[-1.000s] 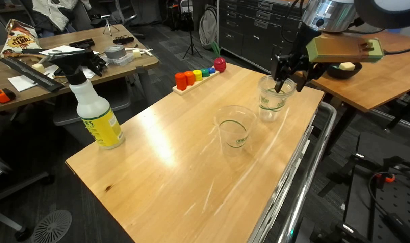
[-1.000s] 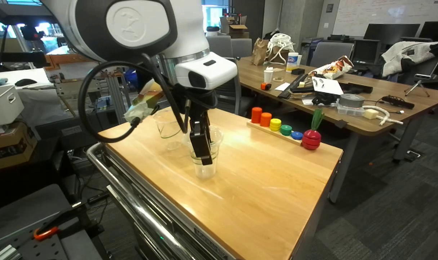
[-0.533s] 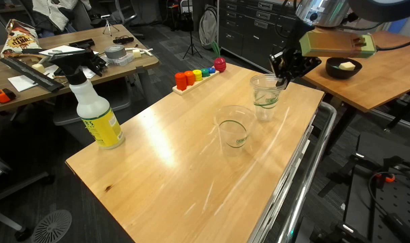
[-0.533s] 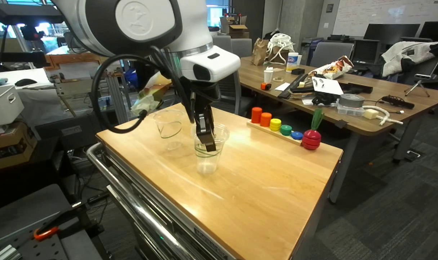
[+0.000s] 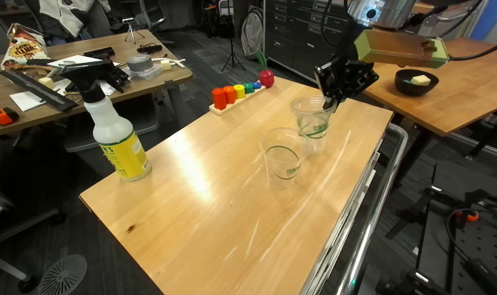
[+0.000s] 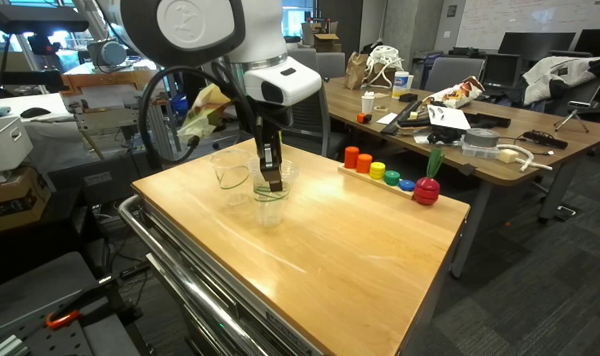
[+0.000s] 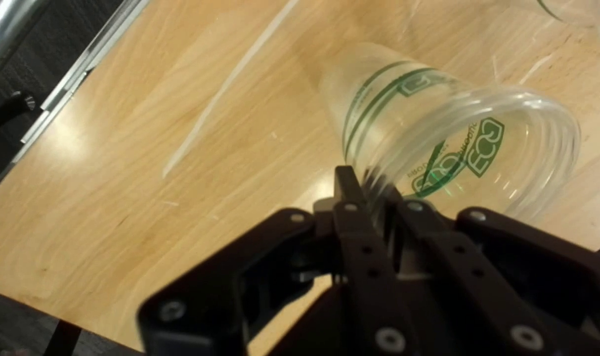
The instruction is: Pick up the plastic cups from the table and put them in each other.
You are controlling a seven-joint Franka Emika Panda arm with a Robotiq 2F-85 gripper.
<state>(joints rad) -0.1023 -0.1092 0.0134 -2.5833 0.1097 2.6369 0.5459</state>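
Observation:
Nested clear plastic cups (image 5: pixel 314 123) with green bands show several stacked rims; how many there are is hard to tell. My gripper (image 5: pixel 329 105) is shut on their wall at the rim. In the wrist view the fingertips of the gripper (image 7: pixel 363 177) pinch the near side of the tilted cups (image 7: pixel 379 94), one finger partly seen through the plastic. Whether their base touches the table (image 5: pixel 191 237) I cannot tell. A single clear cup (image 5: pixel 281 164) stands upright close by on the table, seen in an exterior view at left (image 6: pixel 231 173) too.
A yellow-labelled spray bottle (image 5: pixel 123 143) stands at one table edge. Along the same edge lie a coloured ring stacker (image 5: pixel 234 96) and a red radish toy (image 5: pixel 267 78). A metal rail (image 5: pixel 375 213) runs down one side. Beyond it, a black bowl (image 5: pixel 416 84) sits on a second wooden table.
The gripper was wider a second ago and has shut on the nested cups' wall. It has carried or slid them toward the single cup, which has not moved.

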